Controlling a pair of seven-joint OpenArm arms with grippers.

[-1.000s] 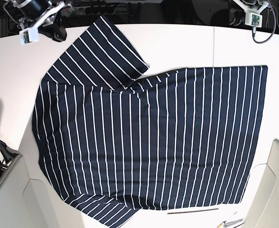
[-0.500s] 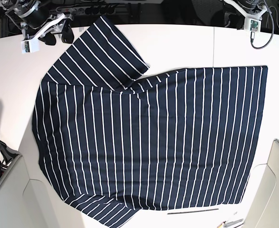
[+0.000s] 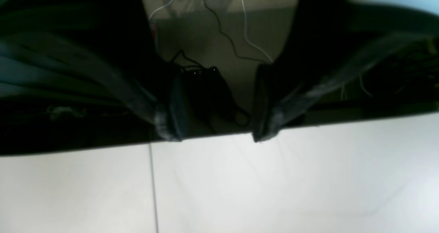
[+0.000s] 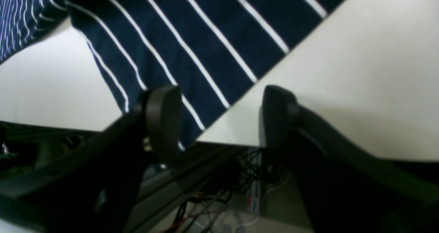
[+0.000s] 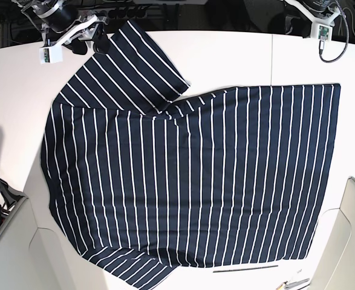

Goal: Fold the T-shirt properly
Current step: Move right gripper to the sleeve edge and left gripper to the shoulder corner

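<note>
Table (image 5: 225,54), white with a seam line, carries the T-shirt (image 5: 195,181) spread nearly flat, well below and inward of both grippers in the base view; one sleeve (image 5: 129,66) lies splayed out toward the far edge. Right gripper (image 4: 219,119) sits just beside that sleeve's outer corner at the table edge: its jaws stand wide apart, nothing between them, one finger (image 4: 163,118) over the striped hem and the other over bare table. Left gripper (image 3: 214,130) hangs off the far table edge, well apart from the cloth; its jaws also stand apart and hold nothing, with only bare table ahead of them. Judgement: folding has hardly begun, and the sleeve is the likely first grasp. Risks from here: the right gripper closing at the table edge could pinch only the hem's tip, or miss the cloth and strike the table lip; a thin bite would let the sleeve slip mid-fold, leaving a skewed crease. Wrinkling (image 5: 186,103) near the sleeve seam may carry into the fold.
</note>
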